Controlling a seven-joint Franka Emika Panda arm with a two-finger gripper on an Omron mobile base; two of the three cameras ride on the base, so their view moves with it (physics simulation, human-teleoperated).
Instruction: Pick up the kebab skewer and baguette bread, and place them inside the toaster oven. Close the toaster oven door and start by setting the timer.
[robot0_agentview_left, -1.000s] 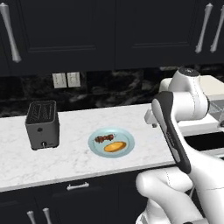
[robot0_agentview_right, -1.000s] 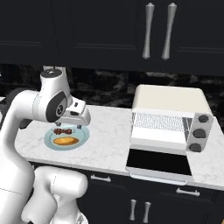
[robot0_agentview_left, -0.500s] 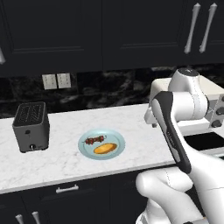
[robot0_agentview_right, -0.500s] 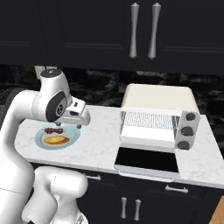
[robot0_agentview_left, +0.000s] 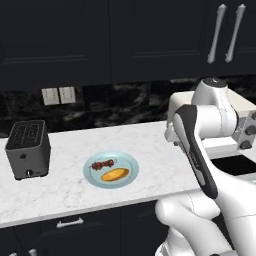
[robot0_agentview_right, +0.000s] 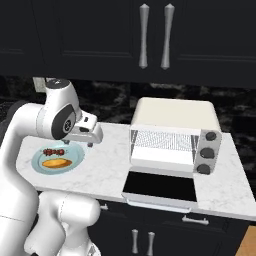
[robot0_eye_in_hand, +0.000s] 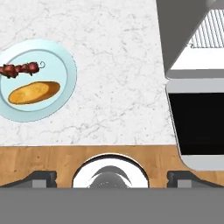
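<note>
The tool (robot0_eye_in_hand: 112, 177) hangs with its fingers wide apart and empty above the bench (robot0_eye_in_hand: 118, 70). The kebab skewer (robot0_eye_in_hand: 19, 69) and baguette bread (robot0_eye_in_hand: 34, 92) lie side by side on a pale blue plate (robot0_eye_in_hand: 65, 65). The toaster oven (robot0_agentview_right: 172, 135) stands with the toaster oven door (robot0_agentview_right: 160, 187) dropped open; in the left base view the arm hides most of it, and the hand view crops it at the right edge.

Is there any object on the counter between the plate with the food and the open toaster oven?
Nothing visible stands there. Between the plate, holding the kebab skewer and baguette bread, and the toaster oven lies bare marble counter. The toaster oven door is folded down, open.
</note>
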